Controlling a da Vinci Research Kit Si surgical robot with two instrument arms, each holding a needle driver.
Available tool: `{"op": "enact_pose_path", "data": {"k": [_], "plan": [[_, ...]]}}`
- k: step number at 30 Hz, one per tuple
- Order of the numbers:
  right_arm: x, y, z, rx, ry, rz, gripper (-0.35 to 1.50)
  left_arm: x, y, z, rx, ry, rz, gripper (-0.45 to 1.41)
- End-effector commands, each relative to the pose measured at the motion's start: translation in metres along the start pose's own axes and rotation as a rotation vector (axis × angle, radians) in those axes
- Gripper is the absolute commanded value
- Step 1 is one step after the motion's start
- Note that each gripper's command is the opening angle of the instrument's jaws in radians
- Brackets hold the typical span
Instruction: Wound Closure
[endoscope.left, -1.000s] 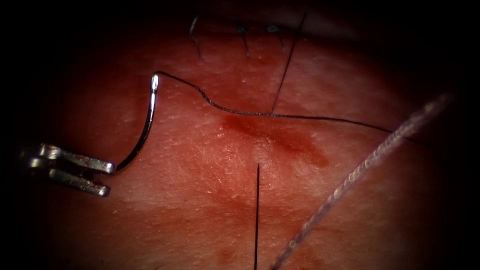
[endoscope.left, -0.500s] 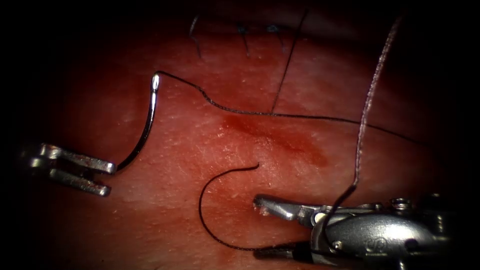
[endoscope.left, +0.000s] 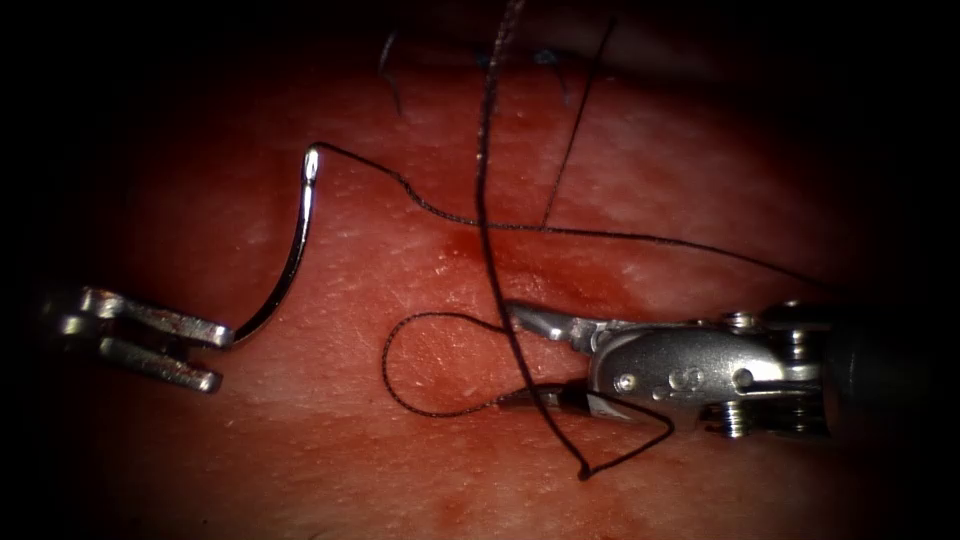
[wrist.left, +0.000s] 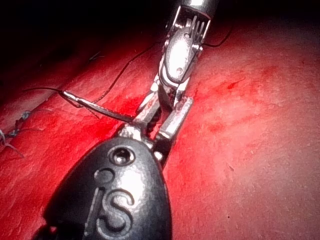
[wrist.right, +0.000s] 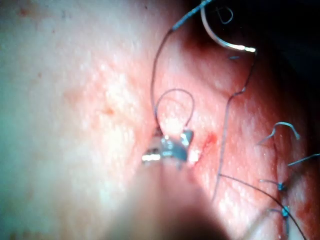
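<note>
Left gripper open at the needle near its tip, clear of the tissue; right gripper apart, straddling a thread loop.

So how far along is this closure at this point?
Done: knotted stitches with cut ends sit at the far end. In hand: the needle lies out of the tissue, point end at the left tool; the right tool, jaws open, straddles loose thread. Left: this thread shows no knot.
</note>
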Motion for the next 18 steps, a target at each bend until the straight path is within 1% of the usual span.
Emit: {"op": "enact_pose_path", "data": {"k": [1, 2, 4, 7, 12, 14, 15, 16, 18], "plan": [[0.0002, -0.0001, -0.0008, 0.028, 0.026, 0.050, 1.43, -0.0004, -0.0002, 0.0005, -0.002, 0.001, 0.001, -0.45], [0.0007, 0.0001, -0.0026, 0.091, 0.092, 0.116, 1.43, -0.0003, -0.0002, 0.0005, -0.003, 0.002, 0.001, -0.45], [0.0010, 0.0001, -0.0045, 0.144, 0.139, 0.173, 1.41, -0.0003, -0.0002, 0.0005, -0.002, 0.001, 0.001, -0.45], [0.0005, 0.0000, -0.0069, 0.220, 0.185, 0.212, 1.38, -0.0003, -0.0002, 0.0006, -0.002, 0.001, 0.001, -0.45], [-0.0010, -0.0008, -0.0095, 0.327, 0.233, 0.248, 1.36, -0.0004, -0.0002, 0.0006, -0.002, 0.001, 0.001, -0.45], [-0.0016, -0.0014, -0.0104, 0.377, 0.218, 0.240, 1.36, -0.0004, -0.0002, 0.0006, -0.002, 0.001, 0.001, -0.45], [-0.0018, -0.0017, -0.0108, 0.393, 0.196, 0.228, 1.36, -0.0004, -0.0002, 0.0006, -0.002, 0.001, 0.001, -0.45], [-0.0021, -0.0020, -0.0112, 0.407, 0.166, 0.216, 1.36, -0.0004, -0.0002, 0.0006, -0.002, 0.001, 0.001, -0.45], [-0.0027, -0.0025, -0.0118, 0.422, 0.074, 0.190, 1.36, -0.0004, -0.0002, 0.0006, -0.002, 0.001, 0.001, -0.45]]}}
